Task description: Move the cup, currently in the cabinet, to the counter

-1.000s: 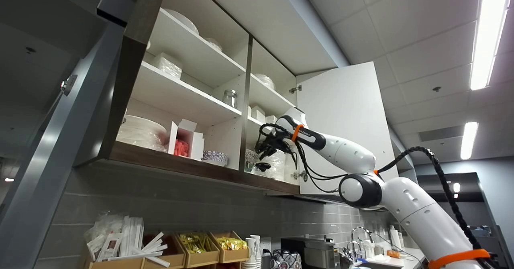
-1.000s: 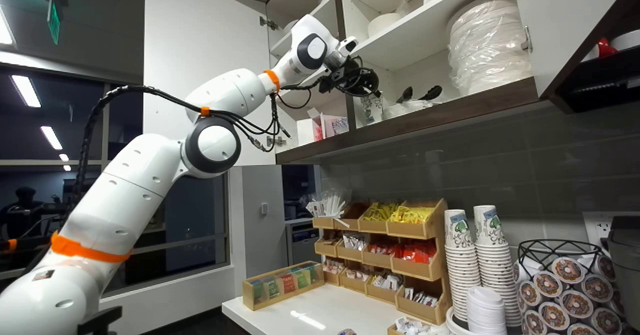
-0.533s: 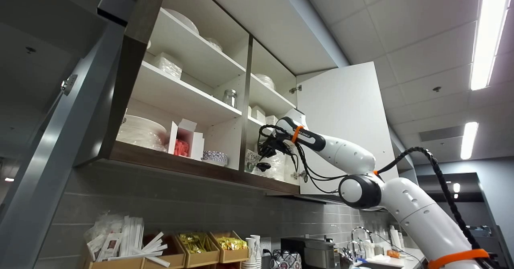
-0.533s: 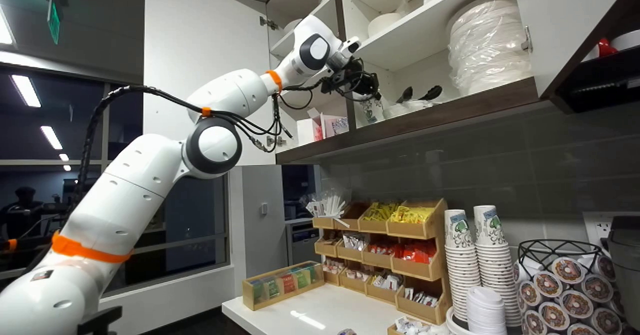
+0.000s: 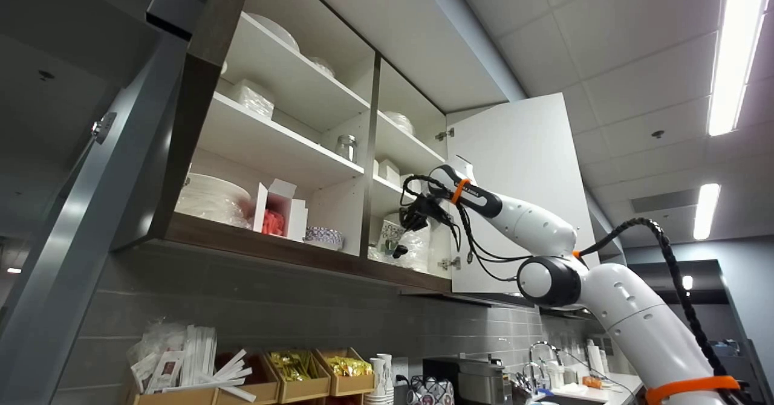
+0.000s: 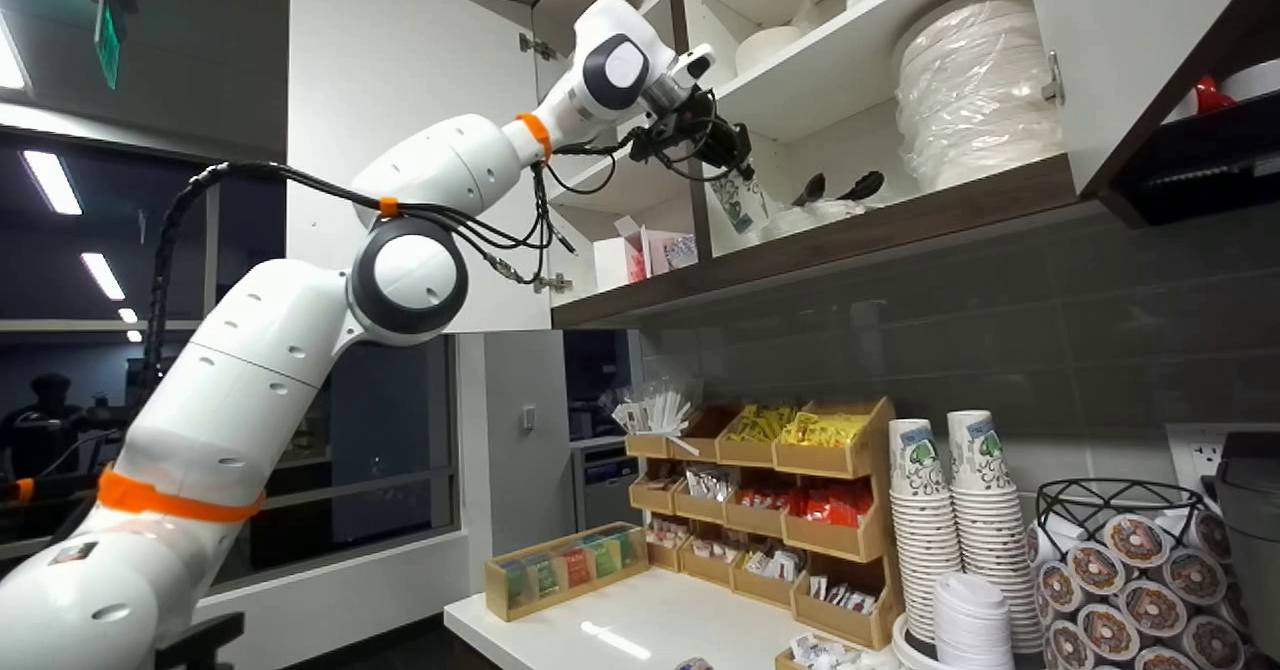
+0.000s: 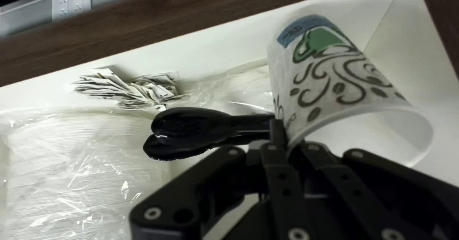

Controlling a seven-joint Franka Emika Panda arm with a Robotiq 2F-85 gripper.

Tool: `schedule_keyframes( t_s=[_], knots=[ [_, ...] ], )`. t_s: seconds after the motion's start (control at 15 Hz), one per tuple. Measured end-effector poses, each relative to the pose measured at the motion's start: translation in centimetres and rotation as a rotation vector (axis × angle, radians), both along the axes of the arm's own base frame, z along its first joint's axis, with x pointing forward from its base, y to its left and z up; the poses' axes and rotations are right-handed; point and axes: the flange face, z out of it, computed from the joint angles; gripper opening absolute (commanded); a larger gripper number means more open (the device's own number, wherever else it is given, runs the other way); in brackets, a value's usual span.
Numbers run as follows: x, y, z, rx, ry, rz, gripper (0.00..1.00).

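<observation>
The paper cup (image 7: 322, 75), white with a green and brown print, is still within the cabinet's lower shelf space. It shows tilted in both exterior views (image 5: 390, 236) (image 6: 740, 205). My gripper (image 7: 287, 136) is shut on the cup's wall at the rim, one finger outside and one inside. The gripper is also in both exterior views (image 5: 408, 223) (image 6: 742, 168). I cannot tell whether the cup's base touches the shelf. The open cabinet has a dark brown frame (image 6: 880, 233) and white shelves (image 5: 284, 133). The white counter (image 6: 640, 615) is below.
Black spoons (image 7: 193, 125) and plastic-wrapped white dishes (image 7: 82, 175) lie beside the cup. A brown divider (image 6: 692, 120) stands close to the gripper. Below are wooden condiment bins (image 6: 820, 530), cup stacks (image 6: 925, 550) and a wire pod basket (image 6: 1120, 570). An open door (image 5: 514, 181) is near the arm.
The arm has drawn back and slightly up, away from the cabinet. The cup, upright before, is now tilted and has shifted with the gripper.
</observation>
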Motion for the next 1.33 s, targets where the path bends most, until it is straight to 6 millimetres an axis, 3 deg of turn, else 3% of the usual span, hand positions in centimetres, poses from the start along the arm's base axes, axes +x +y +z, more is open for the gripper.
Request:
schedule_keyframes(
  t_s=[0.27,0.47,0.8,1.33],
  knots=[
    [-3.4,-1.0,1.7,0.074,0.038,0.058,0.01],
    [-4.5,-1.5,1.8,0.11,0.073,0.098,0.01],
    [-4.5,-1.3,0.1,0.156,0.179,0.16,0.01],
    [-3.6,1.1,-3.7,0.164,0.401,0.25,0.01]
  ],
)
